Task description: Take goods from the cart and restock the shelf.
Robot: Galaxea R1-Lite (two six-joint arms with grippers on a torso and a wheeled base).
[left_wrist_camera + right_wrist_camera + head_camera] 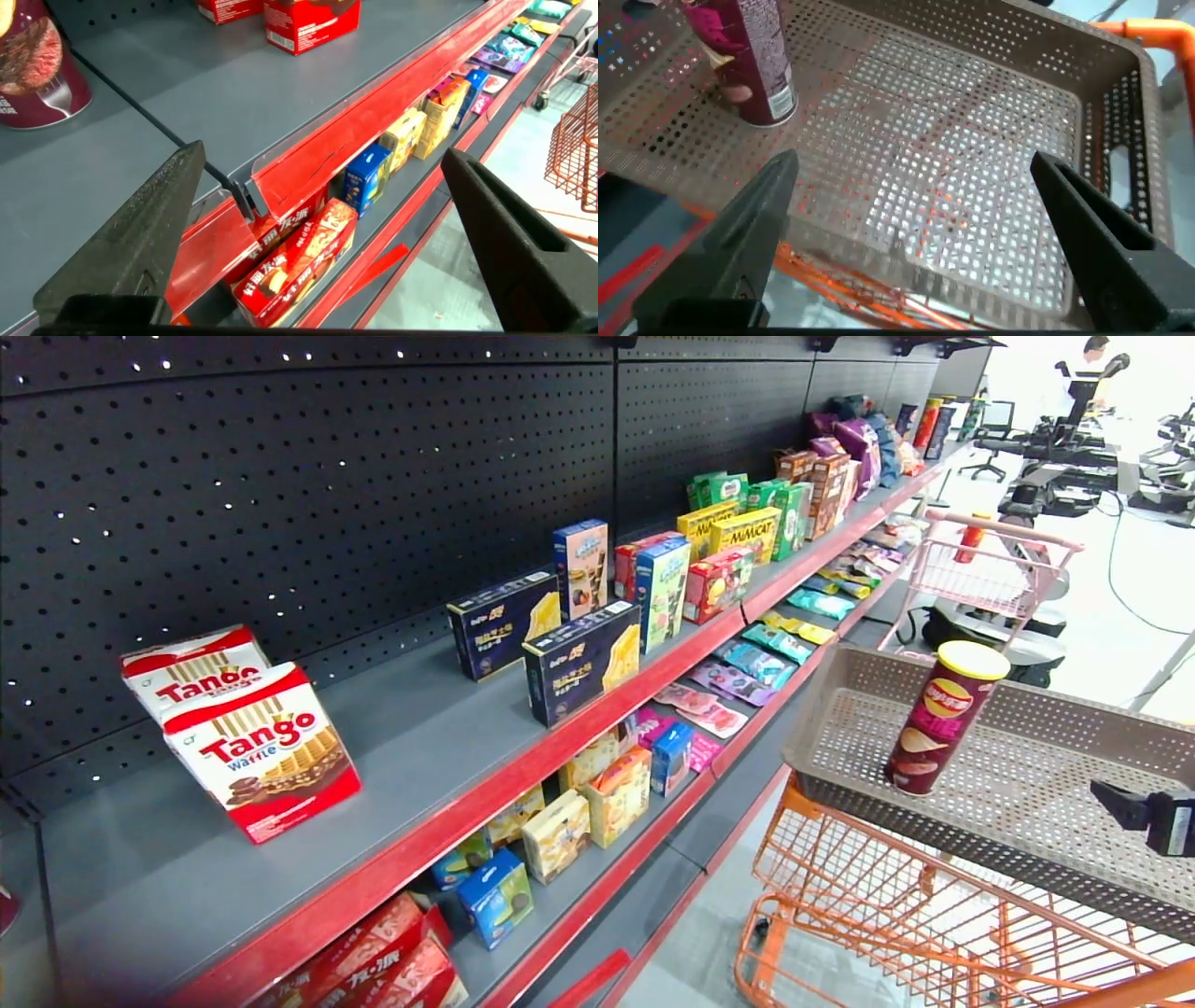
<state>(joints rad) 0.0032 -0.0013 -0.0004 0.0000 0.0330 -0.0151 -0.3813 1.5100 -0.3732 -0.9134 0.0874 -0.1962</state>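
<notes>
Your right gripper point(915, 266) hung over the middle of the basket point(990, 140), jaws spread wide with nothing between them. Your can point(752, 61) stood upright on the basket floor, off to one side of the jaws and well outside them, near the basket wall that faces the shelf point(420, 747). I'd judge that can light and stiff, with a glossy skin that could slip. It is tall and narrow enough to topple at a nudge, and what is inside would likely break under a hard squeeze. You would do best to take it across the round body at mid-height, below the lid point(974, 659). Your left gripper point(318, 252), also spread and empty, hovered well away from the basket, above the shelf's front edge. Beneath the basket sat the cart point(840, 896).
</notes>
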